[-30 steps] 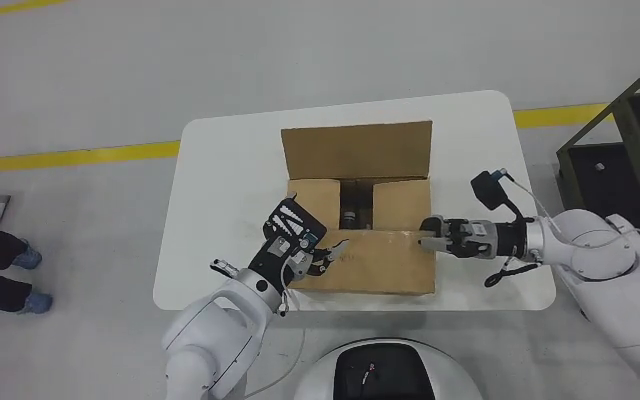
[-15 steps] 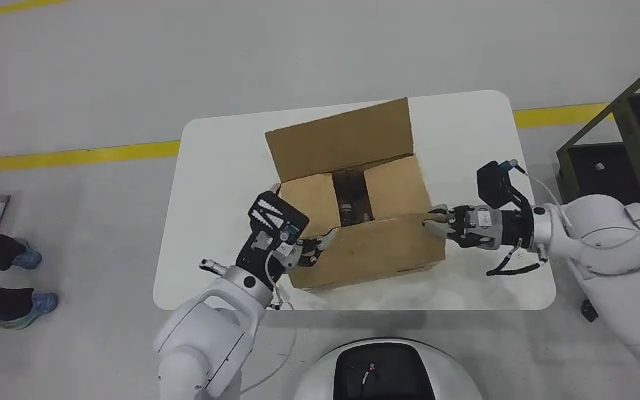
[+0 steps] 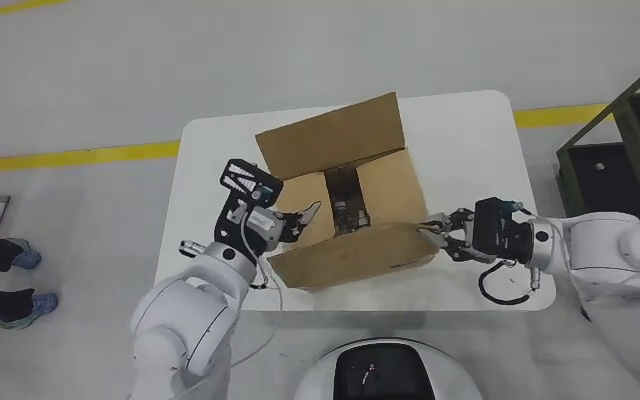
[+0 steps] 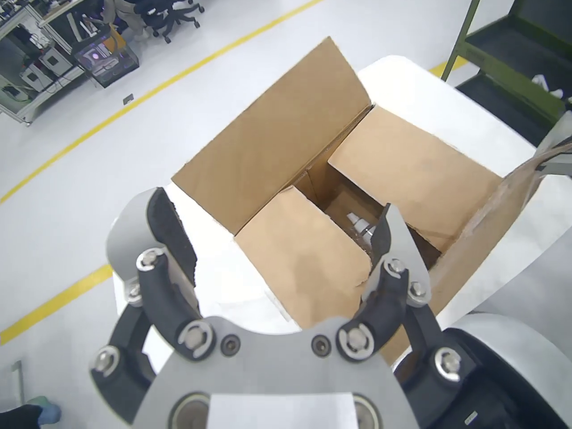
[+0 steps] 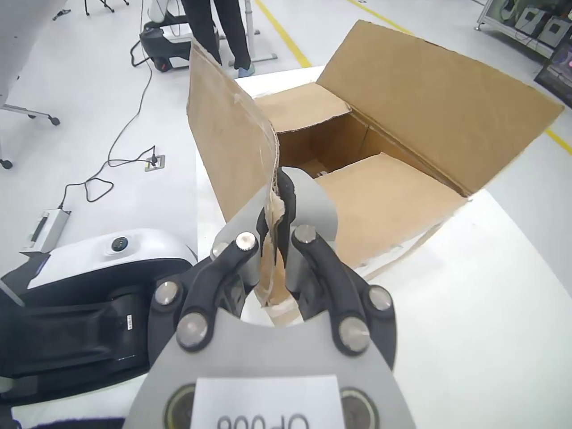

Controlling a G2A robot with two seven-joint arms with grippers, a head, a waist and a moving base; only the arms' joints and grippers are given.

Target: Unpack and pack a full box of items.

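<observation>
The cardboard box (image 3: 345,205) stands skewed on the white table (image 3: 200,160), its far long flap (image 4: 272,149) raised and two short flaps folded inward. Through the gap between them a small white-capped bottle (image 4: 359,224) shows inside. My right gripper (image 3: 437,230) is at the box's near right corner, shut on the torn end of the near long flap (image 5: 223,136), which stands nearly upright. My left gripper (image 3: 300,218) is open at the box's left end. It straddles the left short flap (image 4: 304,261), with one fingertip (image 4: 391,236) over the opening.
A green metal rack (image 3: 600,140) stands just off the table's right end. The table's near edge (image 3: 350,305) runs close below the box. Bare table surface lies left of the box and behind it.
The box has turned counterclockwise. My left gripper has moved from the near left corner up along the box's left end. My right gripper has closed on the near flap, which now stands steeper.
</observation>
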